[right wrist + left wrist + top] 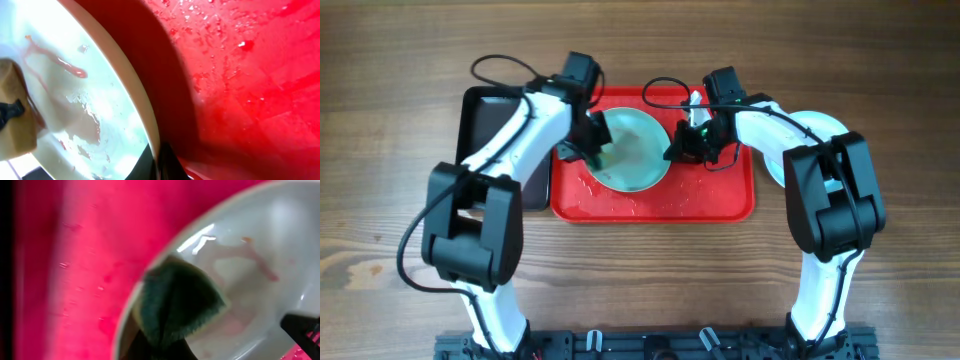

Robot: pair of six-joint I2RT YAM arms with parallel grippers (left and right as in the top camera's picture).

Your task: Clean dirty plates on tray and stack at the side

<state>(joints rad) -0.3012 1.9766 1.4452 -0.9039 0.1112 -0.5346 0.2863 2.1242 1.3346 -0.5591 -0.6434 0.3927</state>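
The left gripper's fingers are clenched on a dark green sponge, pressed onto the inner face of the plate near its left edge. The right gripper is pinched on that plate's right rim, steadying it. The plate lies flat near the middle of the red tray, with red smears and water on its face. I judge it stiff, light, breakable and slippery while wet, so the rim is the place to hold, firmly and level. The sponge looks soft. Count: one plate on the tray, one sponge, one red tray, one black tray to its left. A pale plate edge shows beside the tray under the right arm; how many lie there I cannot tell
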